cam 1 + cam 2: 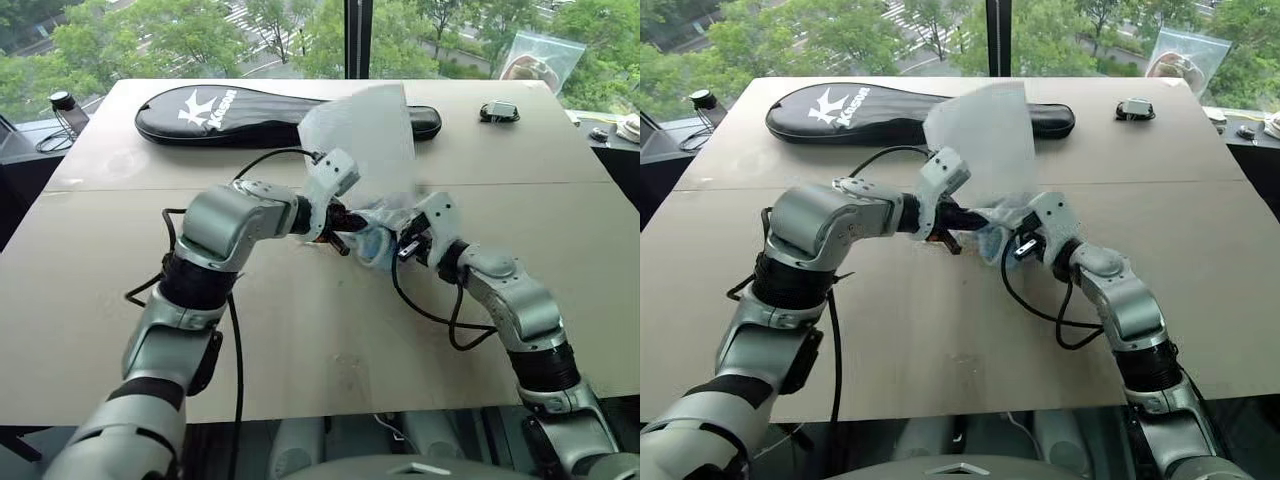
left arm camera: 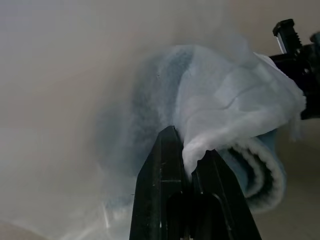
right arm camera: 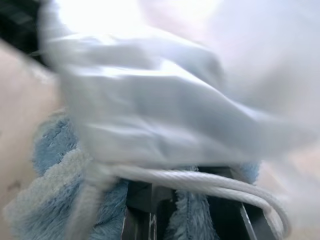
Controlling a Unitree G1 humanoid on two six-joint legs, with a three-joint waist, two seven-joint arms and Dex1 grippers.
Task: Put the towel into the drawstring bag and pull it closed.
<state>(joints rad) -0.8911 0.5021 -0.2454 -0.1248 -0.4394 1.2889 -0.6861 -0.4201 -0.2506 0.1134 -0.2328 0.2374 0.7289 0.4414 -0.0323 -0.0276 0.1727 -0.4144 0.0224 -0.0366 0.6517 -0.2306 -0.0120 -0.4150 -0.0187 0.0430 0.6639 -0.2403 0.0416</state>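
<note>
**Towel and bag being held between two grippers above the table**

Left gripper (image 2: 187, 165): fingers are being pressed together on a fold of the thin white fabric of the drawstring bag (image 1: 365, 135). The pinch appears to be placed at the bag's mouth, so that the edge is being kept up and the opening available.

Right gripper (image 3: 172, 200): fingers are being held nearly together, and blue pile is being seen between them, so the towel (image 2: 255, 170) is judged to be pinched here. A white cord (image 3: 200, 181) is being draped across these fingers, probably because the mouth of the bag is lying over them.

Towel: light blue, fluffy, rolled. It is being held between the two grippers, just above the table (image 1: 300, 340), with white fabric lying over part of it. Whether it is wholly inside cannot be told; it is judged to be partly entered at most.

Drawstring bag: its body is being lifted upward and away from the grippers, translucent, standing in front of the black racket cover (image 1: 210, 115).

Further out: a small black object (image 1: 498, 112) and a clear plastic bag (image 1: 540, 58) are lying near the far right edge, well apart.

Remaining, as judged: the towel is being worked inward; the cords are not yet pulled.
</note>
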